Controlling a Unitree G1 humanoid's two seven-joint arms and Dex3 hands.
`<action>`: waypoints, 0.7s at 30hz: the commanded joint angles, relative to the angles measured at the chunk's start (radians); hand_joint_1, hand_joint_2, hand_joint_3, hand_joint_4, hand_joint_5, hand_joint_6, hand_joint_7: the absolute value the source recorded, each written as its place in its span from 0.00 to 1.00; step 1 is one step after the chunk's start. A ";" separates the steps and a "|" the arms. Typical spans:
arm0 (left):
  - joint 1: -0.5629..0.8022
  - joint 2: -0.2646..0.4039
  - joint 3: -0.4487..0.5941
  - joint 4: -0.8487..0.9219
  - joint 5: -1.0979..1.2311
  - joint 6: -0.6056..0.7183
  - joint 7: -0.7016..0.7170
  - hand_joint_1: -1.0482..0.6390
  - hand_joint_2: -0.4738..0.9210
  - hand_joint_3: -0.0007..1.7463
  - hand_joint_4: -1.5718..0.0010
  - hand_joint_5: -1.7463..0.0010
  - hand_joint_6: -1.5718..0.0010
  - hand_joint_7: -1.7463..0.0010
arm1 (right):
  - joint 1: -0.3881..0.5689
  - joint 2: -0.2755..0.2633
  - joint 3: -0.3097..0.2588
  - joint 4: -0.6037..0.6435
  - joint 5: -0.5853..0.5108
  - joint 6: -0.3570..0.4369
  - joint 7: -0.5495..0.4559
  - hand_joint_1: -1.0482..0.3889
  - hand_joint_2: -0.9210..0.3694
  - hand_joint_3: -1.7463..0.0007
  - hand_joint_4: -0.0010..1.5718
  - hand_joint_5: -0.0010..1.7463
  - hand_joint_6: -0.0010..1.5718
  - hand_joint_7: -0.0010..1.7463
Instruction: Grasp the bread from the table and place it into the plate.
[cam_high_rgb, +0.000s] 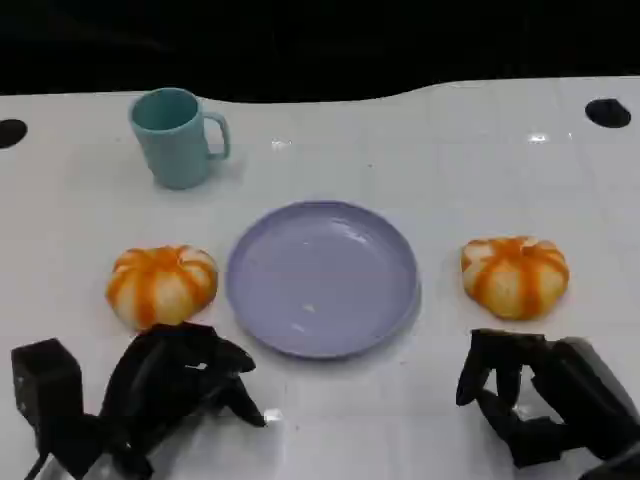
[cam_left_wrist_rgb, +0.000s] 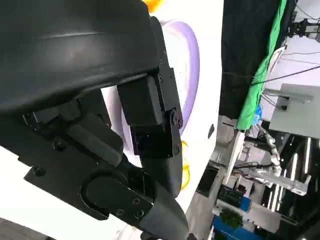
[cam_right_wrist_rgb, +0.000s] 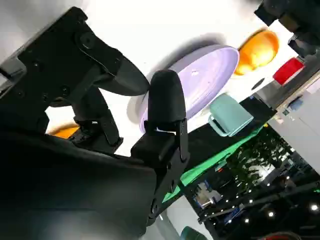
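1. Head view: lilac plate at mid-table, bare inside. Left bun just beside the plate on its left, resting on the table, not touching the rim. Right bun on the plate's right, a little farther off, also on the table. Teal mug beyond the plate, up and to its left, upright, handle facing the plate's side. Left hand low at the near edge, just in front of the left bun, fingers parted and slightly curled, holding nothing. Right hand nearer than the right bun, apart from it, fingers curled downward with gaps between them, nothing held.

2. Left wrist view: left hand's shell and fingers large in the foreground, nothing between them. Plate showing as a lilac arc past the fingers. Slivers of orange from a bun beyond the plate and from another bun at the picture's edge. Green cloth and lab gear past the table's end.

3. Right wrist view: right hand's fingers spread apart over the white table, empty. Plate just past the fingertips. Left bun on the plate's far side; mug beside the plate. Patch of orange from the right bun close under the hand, on the near side of the plate; contact with it impossible to tell.
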 joint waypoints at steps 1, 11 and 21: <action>-0.016 0.018 0.005 0.000 -0.001 -0.008 -0.004 0.00 0.87 0.00 0.00 0.67 0.00 0.91 | 0.001 -0.024 -0.002 -0.004 0.009 0.008 0.007 0.61 0.46 0.23 0.55 1.00 0.49 0.86; -0.010 0.016 0.004 -0.013 -0.002 0.001 0.003 0.00 0.87 0.00 0.00 0.67 0.00 0.90 | 0.004 -0.024 -0.004 -0.006 0.008 0.002 0.005 0.62 0.46 0.23 0.55 1.00 0.49 0.85; -0.011 0.018 0.006 -0.014 -0.005 0.008 0.001 0.00 0.87 0.00 0.00 0.67 0.00 0.90 | 0.003 -0.022 -0.002 -0.007 0.010 0.004 0.008 0.61 0.46 0.23 0.55 1.00 0.49 0.85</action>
